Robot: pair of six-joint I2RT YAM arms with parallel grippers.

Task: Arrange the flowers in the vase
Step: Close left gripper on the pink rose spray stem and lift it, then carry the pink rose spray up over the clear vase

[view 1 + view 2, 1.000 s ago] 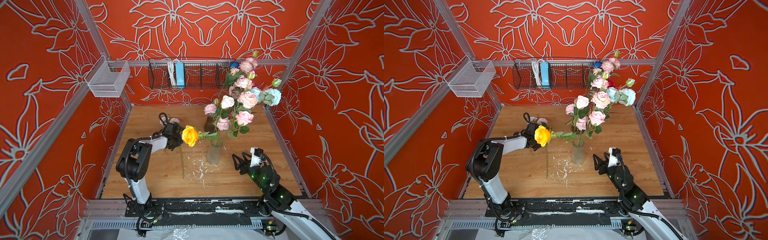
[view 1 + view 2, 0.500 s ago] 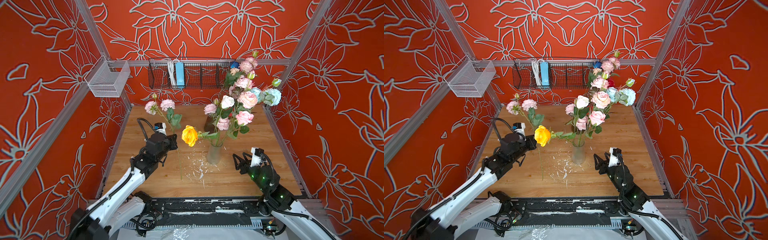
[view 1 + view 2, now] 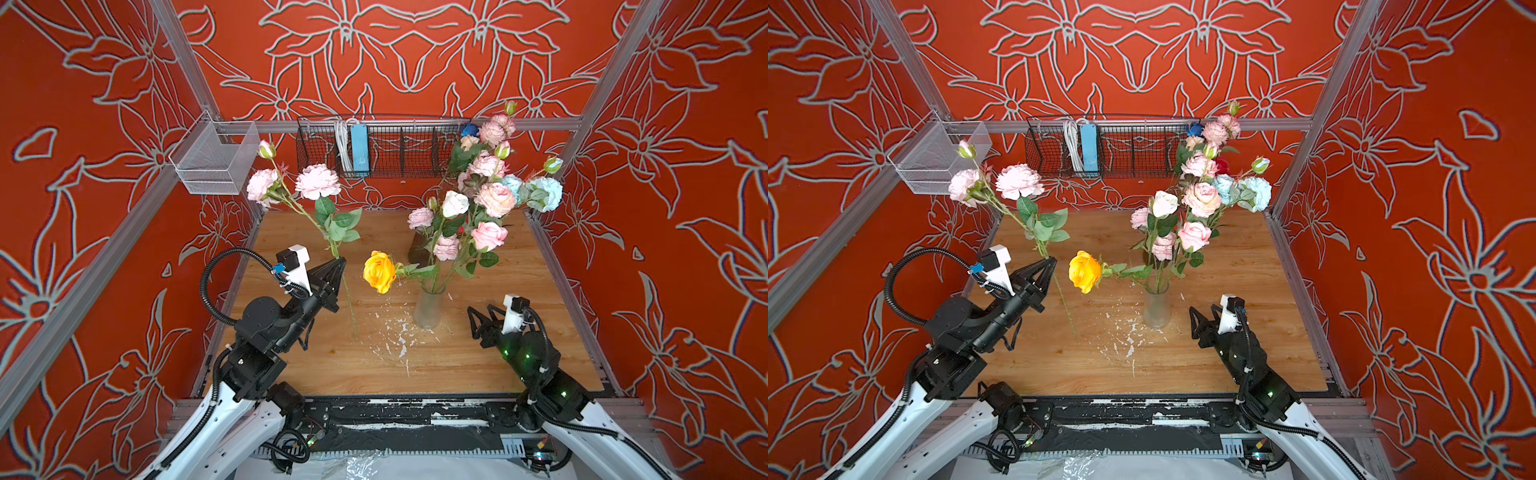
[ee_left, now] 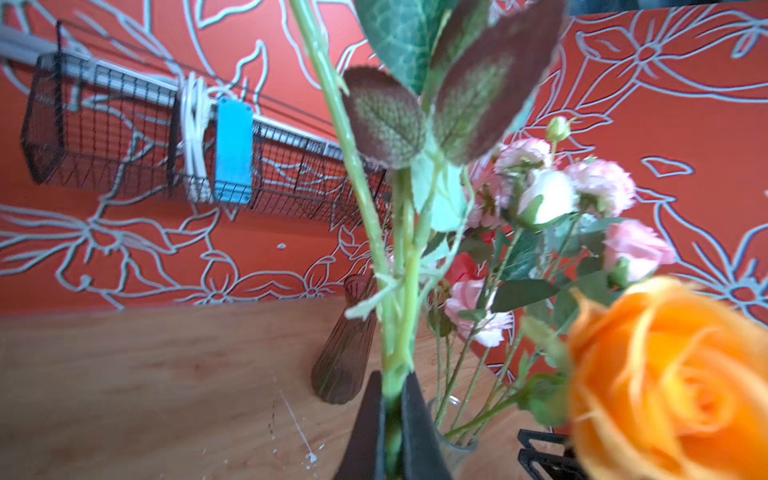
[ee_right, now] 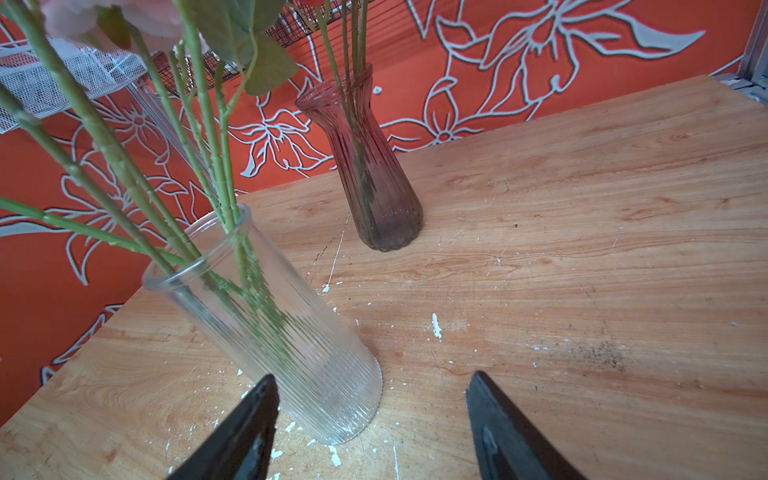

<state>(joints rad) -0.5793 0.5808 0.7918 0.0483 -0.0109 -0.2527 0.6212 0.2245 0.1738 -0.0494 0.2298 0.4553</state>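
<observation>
Left gripper [image 3: 341,262] is clamping the pink peony stem [image 3: 351,309], long axis near-upright, left of the clear vase [image 3: 428,309]; right gripper [image 3: 480,309] is hovering wide-jawed and empty just right of it.

Clear ribbed glass cylinder vase [image 5: 291,332] holding green stems [image 5: 104,137] stands in the foreground by the right gripper [image 5: 374,376], its jaws apart; a purple fluted glass vase [image 5: 374,178] stands farther back.

Black-jointed, white-linked left arm [image 3: 266,326] is trailing a black ribbed hose [image 3: 239,250] | white wrist camera block [image 3: 297,257] | matching right arm [image 3: 540,370] is showing green lights [image 3: 505,352] | left gripper [image 3: 341,261], right gripper [image 3: 478,309] are showing black tapered fingers [image 5: 511,436]
</observation>
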